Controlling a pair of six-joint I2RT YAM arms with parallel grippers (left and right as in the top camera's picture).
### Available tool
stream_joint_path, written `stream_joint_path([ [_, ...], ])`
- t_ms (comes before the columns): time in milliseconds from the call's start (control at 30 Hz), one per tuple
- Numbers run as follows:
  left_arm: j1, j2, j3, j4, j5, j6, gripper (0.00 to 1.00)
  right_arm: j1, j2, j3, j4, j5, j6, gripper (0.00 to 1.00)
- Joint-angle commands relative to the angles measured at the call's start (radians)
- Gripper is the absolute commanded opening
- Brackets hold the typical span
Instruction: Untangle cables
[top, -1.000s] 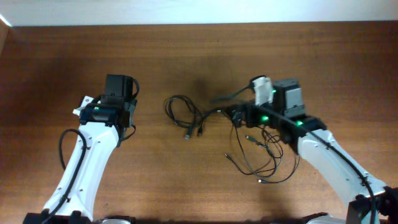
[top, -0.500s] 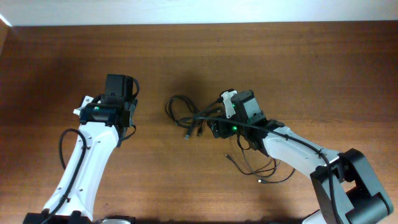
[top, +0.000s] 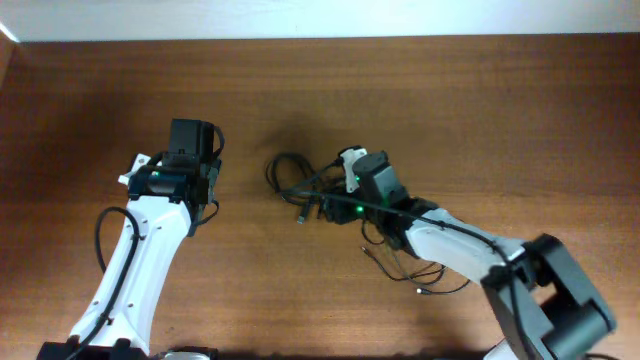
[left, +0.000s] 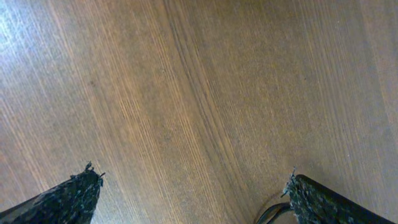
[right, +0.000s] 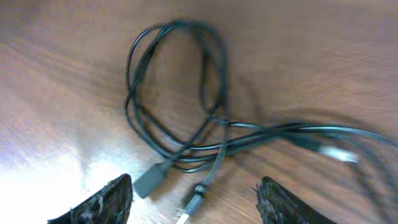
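Within the last second the right arm has swung from the right part of the table (top: 100, 90) toward its middle, and the right gripper (right: 194, 186) now hangs just above the left end of the cables (right: 214, 124). Its fingers are partly open and closing, one at each lower corner of the wrist view, and nothing is between them but the wood and the cords lying on it. No cord is caught yet.

The cables lie near the centre of the table. On the left there is a double loop (right: 129, 81), with a dark plug (right: 149, 180) and a thinner plug (right: 196, 198) at its near end. A bundle of strands runs off to the right, where a pale metallic plug (right: 336, 154) shows, blurred. The loop looks the same as before; only the arm moved.

The left gripper (left: 194, 182) did not move. It is wide open, above bare wood well apart from the cables, holding nothing.

The untangling seems to be just at its start: the move was an approach, and the next step is probably to lower and close on one strand of the loop
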Motion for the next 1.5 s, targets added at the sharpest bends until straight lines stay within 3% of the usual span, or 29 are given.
stream_joint_path([
  [0, 0.003, 0.004, 0.0, -0.001, 0.001, -0.002, 0.99, 0.038, 0.079, 0.006, 0.064, 0.009, 0.029, 0.64],
  [167, 0.003, 0.004, 0.0, -0.001, 0.001, -0.002, 0.99, 0.039, 0.103, 0.006, 0.084, 0.04, 0.029, 0.55],
  [767, 0.003, 0.004, 0.0, -0.002, 0.001, -0.002, 0.99, 0.04, 0.243, 0.007, 0.256, 0.08, 0.082, 0.41],
  [933, 0.003, 0.004, 0.0, -0.002, 0.001, -0.002, 0.99, 0.04, 0.243, 0.006, 0.252, 0.08, 0.082, 0.11],
  [1000, 0.003, 0.004, 0.0, -0.002, 0.001, -0.002, 0.99, 0.04, 0.243, 0.007, 0.252, 0.08, 0.082, 0.05],
  [1233, 0.003, 0.004, 0.0, -0.002, 0.001, -0.002, 0.99, 0.04, 0.196, 0.007, 0.252, 0.053, 0.08, 0.04],
  [1467, 0.003, 0.004, 0.0, -0.001, 0.0, -0.002, 0.99, 0.04, -0.095, 0.007, 0.248, -0.048, 0.045, 0.04],
])
